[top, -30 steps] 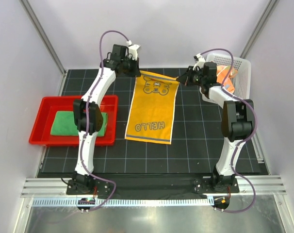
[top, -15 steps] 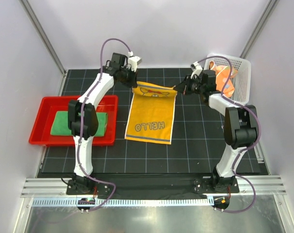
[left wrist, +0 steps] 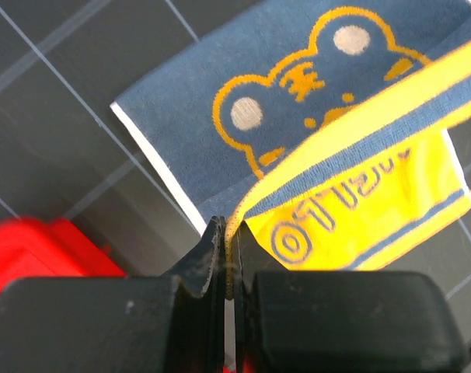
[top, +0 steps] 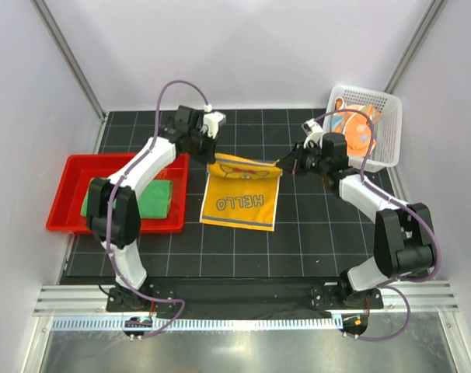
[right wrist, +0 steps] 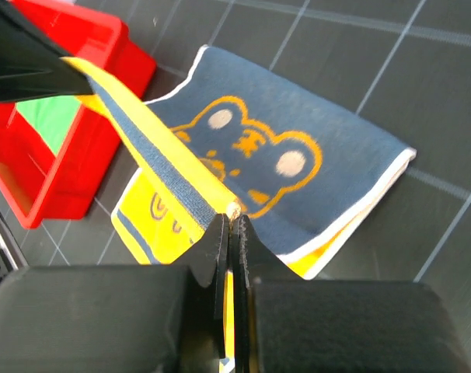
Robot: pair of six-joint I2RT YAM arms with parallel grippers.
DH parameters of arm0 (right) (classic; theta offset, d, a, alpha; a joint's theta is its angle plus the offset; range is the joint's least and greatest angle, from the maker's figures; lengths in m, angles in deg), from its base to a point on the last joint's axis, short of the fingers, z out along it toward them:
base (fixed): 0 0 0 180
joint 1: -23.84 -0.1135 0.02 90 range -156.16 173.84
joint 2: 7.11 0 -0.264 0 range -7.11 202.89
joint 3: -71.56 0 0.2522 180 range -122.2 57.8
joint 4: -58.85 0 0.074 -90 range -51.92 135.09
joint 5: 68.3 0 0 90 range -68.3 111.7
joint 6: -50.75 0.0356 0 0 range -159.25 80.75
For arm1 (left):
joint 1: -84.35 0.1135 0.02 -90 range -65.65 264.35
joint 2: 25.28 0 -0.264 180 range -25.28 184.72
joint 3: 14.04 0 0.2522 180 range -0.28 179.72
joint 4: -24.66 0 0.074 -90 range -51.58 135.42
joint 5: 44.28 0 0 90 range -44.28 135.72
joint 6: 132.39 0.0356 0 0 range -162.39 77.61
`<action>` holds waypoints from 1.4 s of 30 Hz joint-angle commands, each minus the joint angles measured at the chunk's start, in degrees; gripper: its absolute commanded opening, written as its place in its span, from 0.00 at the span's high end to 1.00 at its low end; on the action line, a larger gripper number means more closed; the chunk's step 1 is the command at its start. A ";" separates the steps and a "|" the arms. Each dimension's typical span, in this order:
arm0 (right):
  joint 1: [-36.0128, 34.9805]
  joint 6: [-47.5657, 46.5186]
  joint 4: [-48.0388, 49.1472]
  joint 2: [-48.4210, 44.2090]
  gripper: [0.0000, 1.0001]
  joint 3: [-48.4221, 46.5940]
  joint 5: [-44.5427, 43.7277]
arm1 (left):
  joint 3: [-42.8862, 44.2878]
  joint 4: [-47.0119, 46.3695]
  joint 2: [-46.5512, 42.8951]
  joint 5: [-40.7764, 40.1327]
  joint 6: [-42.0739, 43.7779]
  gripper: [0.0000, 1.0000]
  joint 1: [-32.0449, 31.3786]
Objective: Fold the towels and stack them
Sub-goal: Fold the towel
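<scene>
Left gripper [left wrist: 226, 256]: I see its fingers pinched tight on one far corner of the tiger towel [top: 239, 198], only the cloth's edge between them, held up off the mat so the hem hangs free.
Right gripper [right wrist: 229, 233]: fingers closed to a sliver on the other far corner, so the yellow-and-blue hem stretches taut between my two arms.
Tiger towel: it sits mid-mat between the red tray [top: 68, 203] and the white mesh basket [top: 387, 128]; the near end with HELLO lies flat, the far end is lifted but not yet doubled over it, the blue tiger face showing underneath in both wrist views.
Why held this way: I judge two corners gripped level keep the fold line straight as the far edge goes toward the near edge.
Green towel [top: 154, 198]: folded flat in the red tray, the base of the stack by my reading.
Orange towel [top: 354, 130]: bunched in the basket, not yet folded.
Risk: I'd watch for one corner slipping and skewing the fold.
</scene>
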 commanded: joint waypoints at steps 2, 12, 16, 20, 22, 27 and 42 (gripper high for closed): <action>-2.39 -0.36 -1.12 -2.63 0.99 3.01 -2.14 | -5.72 -4.94 -6.54 -2.70 -1.38 1.00 -0.56; -5.65 2.53 1.24 -7.90 0.99 12.32 -4.95 | -16.98 -6.70 -12.00 -8.58 -3.23 1.00 -4.69; -6.79 2.89 0.81 -9.22 0.99 14.08 -6.00 | -19.00 -6.09 -12.17 -10.26 -3.67 1.00 -6.45; -7.58 2.80 0.20 -9.75 0.98 14.88 -6.71 | -20.49 -5.74 -12.61 -11.84 -3.93 1.00 -7.86; -7.93 2.89 0.02 -9.40 0.98 15.23 -6.53 | -20.84 -5.39 -12.44 -12.37 -4.28 1.00 -8.03; -8.55 3.85 0.89 -9.22 0.93 17.60 -6.62 | -22.16 -4.60 -12.61 -15.09 -4.29 0.98 -8.82; -10.57 9.22 -9.21 -15.63 0.57 21.64 -4.06 | -19.97 0.68 -16.92 -16.07 -10.17 0.63 -10.58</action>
